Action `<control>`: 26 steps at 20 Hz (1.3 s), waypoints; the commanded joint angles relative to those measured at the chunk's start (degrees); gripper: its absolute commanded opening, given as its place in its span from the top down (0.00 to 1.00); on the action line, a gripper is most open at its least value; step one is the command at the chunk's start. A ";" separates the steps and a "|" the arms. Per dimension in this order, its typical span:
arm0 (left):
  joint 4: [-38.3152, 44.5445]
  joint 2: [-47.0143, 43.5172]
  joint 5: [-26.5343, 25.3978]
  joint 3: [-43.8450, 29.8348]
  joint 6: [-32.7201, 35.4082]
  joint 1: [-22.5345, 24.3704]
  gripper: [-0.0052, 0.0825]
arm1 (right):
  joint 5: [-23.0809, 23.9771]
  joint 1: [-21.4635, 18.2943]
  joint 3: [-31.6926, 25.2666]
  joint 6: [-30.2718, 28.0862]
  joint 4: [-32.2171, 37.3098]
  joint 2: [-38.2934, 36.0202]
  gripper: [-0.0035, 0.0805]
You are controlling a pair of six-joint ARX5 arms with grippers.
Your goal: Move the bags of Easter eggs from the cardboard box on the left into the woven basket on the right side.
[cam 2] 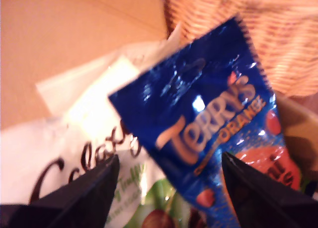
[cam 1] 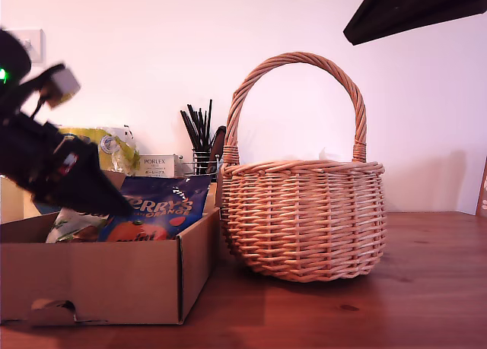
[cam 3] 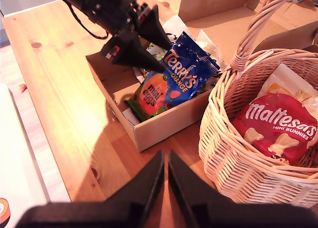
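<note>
The open first claw [cam 2: 169, 188] is poised astride the blue bag [cam 2: 208, 118] in the box [cam 1: 114, 277], a closing pinch is needed next, and the second claw [cam 3: 165, 183] is held shut, empty.

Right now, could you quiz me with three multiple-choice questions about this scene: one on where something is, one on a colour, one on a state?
1. Where is the red Maltesers bag?
A. in the cardboard box
B. in the woven basket
C. on the table

2. What colour is the Terry's Orange bag?
A. dark blue
B. yellow
C. white

3. How is my second pincer?
A. wide open
B. shut, holding nothing
C. shut on a bag

Answers: 1 B, it lies inside the wicker wall. 2 A, the glossy pouch is blue. 3 B, its fingers meet over bare wood.
</note>
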 commanded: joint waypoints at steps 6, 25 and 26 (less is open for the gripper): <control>-1.77 0.68 11.82 -0.68 -2.99 -0.92 0.33 | -0.07 0.26 -0.02 -0.39 0.15 -0.02 0.97; -9.86 3.19 9.46 -0.68 2.01 -5.03 0.57 | -0.07 0.28 -0.02 -0.39 0.17 -0.02 0.97; -9.84 3.91 9.49 -0.68 2.03 -5.38 0.58 | -0.07 0.28 -0.02 -0.39 0.17 -0.02 0.97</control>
